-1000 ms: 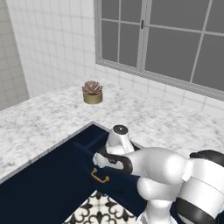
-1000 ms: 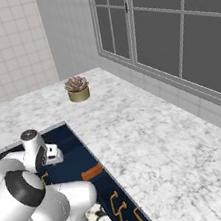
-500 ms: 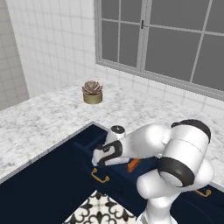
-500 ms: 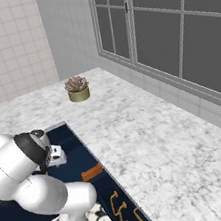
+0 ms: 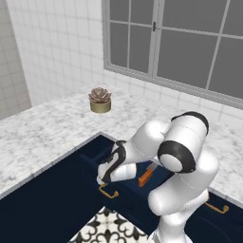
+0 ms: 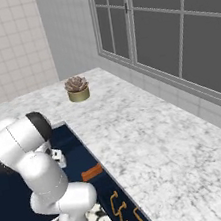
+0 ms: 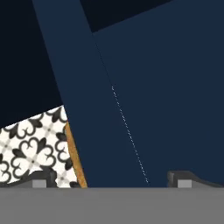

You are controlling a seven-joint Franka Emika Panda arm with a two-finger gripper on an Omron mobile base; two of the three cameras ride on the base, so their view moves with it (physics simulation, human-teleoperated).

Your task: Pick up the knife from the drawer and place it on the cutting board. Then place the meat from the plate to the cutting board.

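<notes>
A: What is the room like?

B: A grey-speckled marble counter [image 5: 42, 130] turns a corner under a big dark-paned window [image 5: 190, 42], with white tiled walls and a black-and-white patterned floor [image 5: 107, 228] below the navy cabinets.

A: Count the things for me.

B: One small succulent in a brass pot [image 5: 100, 100] on the counter. One drawer [image 5: 102, 154] pulled open, with one curved brass handle [image 5: 108, 192] on its front. One knife [image 5: 145, 176] inside it; its orange handle shows just right of the arm in the left base view and lies near the drawer's right wall in the right base view. Three more brass handles [image 6: 118, 210] on the cabinet fronts further along.

A: And the fingers?

B: The fingers [image 7: 179, 179] are spread wide, grasping nothing. In the hand view they look down on the drawer's navy front edge, with the handle and floor beside it.

A: Any change from a second ago?

B: The arm has folded forward and down over the drawer. The knife lies where it did.
</notes>
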